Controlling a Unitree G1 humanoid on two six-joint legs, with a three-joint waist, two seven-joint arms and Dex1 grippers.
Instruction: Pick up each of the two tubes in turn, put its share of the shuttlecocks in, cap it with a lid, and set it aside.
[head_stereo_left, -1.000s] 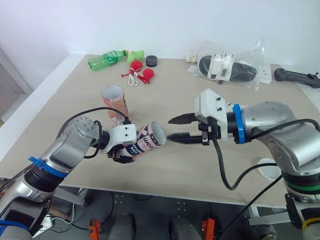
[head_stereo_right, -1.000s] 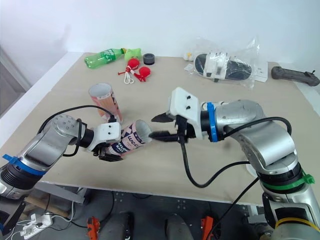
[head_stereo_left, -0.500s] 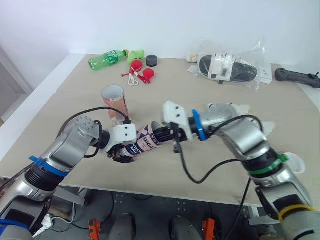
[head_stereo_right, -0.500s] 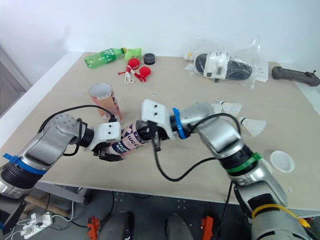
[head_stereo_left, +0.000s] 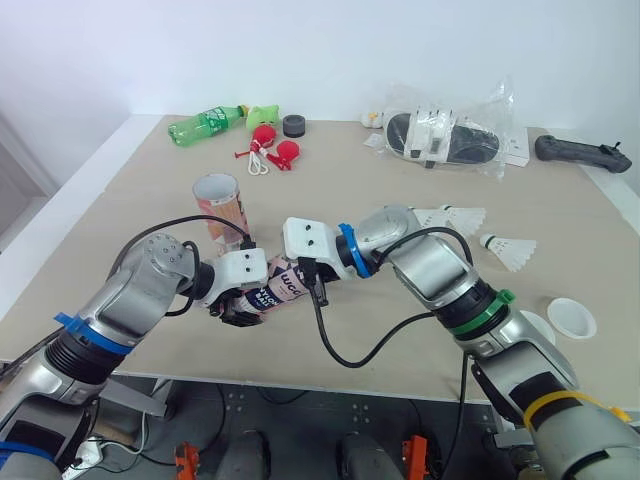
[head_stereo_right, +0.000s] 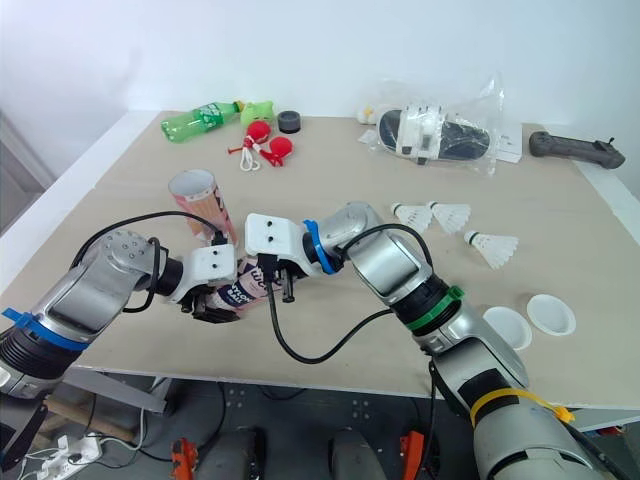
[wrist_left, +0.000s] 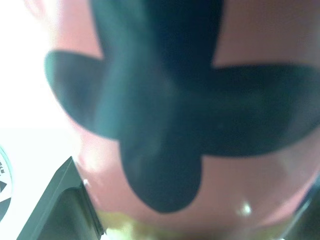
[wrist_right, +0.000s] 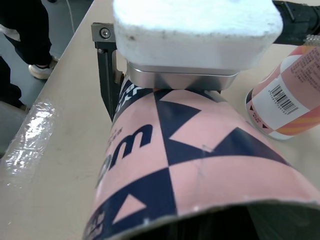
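the left gripper (head_stereo_left: 240, 303) is holding the tilted tube (head_stereo_left: 275, 292) by the worktop's (head_stereo_left: 340, 170) front left edge, fingers clamping its lower body. the right gripper (head_stereo_left: 312, 272) is meeting its mouth; i cannot tell whether it is open. the tube is looking like light, crushable card, so gentle mid-body holds are suiting it.

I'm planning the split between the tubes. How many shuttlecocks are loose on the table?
3. Two shuttlecocks lie side by side right of the table's middle; the third lies further right, nearer the robot. Others may be hidden inside the held tube.
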